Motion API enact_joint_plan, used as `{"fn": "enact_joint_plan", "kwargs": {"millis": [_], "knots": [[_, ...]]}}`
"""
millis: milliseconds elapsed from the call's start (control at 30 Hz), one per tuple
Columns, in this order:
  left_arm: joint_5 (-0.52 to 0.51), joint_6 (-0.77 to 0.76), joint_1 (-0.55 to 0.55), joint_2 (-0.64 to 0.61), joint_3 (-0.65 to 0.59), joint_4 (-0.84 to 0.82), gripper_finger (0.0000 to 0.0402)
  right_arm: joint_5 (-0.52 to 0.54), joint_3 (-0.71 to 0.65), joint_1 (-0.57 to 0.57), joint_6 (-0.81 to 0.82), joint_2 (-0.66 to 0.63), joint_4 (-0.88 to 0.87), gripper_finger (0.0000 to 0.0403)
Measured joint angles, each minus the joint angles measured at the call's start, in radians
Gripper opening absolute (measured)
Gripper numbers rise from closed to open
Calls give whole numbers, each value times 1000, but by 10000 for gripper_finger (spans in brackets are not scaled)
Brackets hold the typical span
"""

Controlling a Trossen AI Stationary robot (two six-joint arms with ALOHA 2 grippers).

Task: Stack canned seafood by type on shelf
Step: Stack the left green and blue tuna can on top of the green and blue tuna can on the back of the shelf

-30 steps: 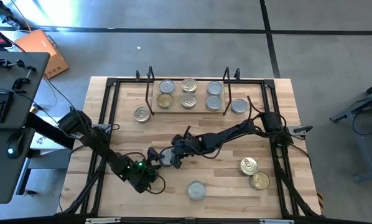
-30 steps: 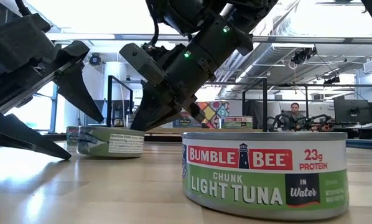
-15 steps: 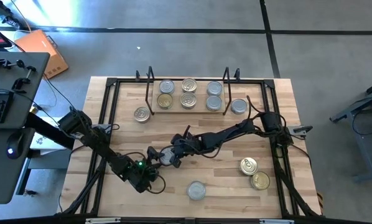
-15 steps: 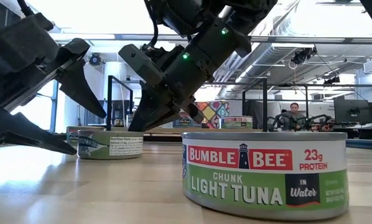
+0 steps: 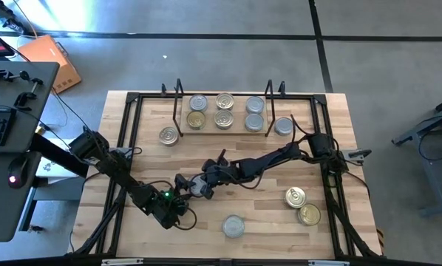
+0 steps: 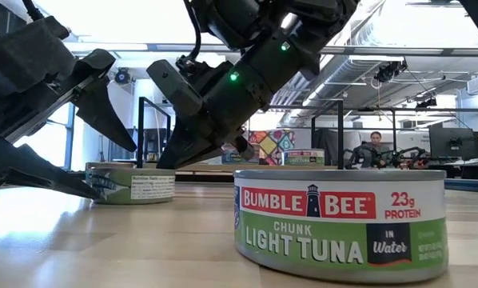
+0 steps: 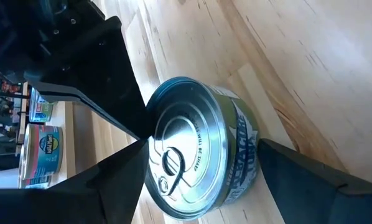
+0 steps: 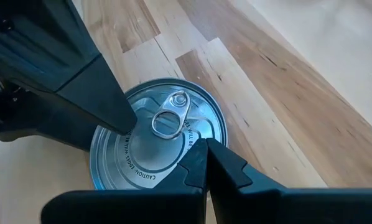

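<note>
A silver-topped tin with a ring pull (image 5: 197,186) stands on the table's near middle, between my two grippers. My left gripper (image 7: 204,143) is open, with one finger on either side of the tin; whether a finger touches it I cannot tell. My right gripper (image 8: 204,148) is shut, and its tips rest at the tin's top rim. The shelf (image 5: 239,131) at the far side carries several tins in two rows. My right gripper has its shut fingertips (image 8: 198,155) against the tin's top rim (image 8: 185,148), on the side away from my left gripper. It comes slanting down from the table's right. The tin stands flat on the table, lid up.
Loose tins stand left of the shelf (image 5: 168,135), right of it (image 5: 283,126), at the near right (image 5: 295,196) (image 5: 308,214) and near the front edge (image 5: 233,225). A black frame (image 5: 125,148) runs round the tabletop.
The tin has slid a little along the table toward my left gripper, farther in between its open fingers, with my shut right gripper following it and tipping slightly. The left gripper has kept still.
</note>
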Motion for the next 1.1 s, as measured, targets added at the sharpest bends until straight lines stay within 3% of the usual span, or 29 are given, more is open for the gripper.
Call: {"fn": "enact_joint_plan", "kwargs": {"millis": [767,1100], "knots": [[-13,-2,0,0,1,-1,296,63,5,6,78,-1,-141,0],[-15,-3,-3,-1,1,0,296,46,0,6,-3,2,23,0]]}}
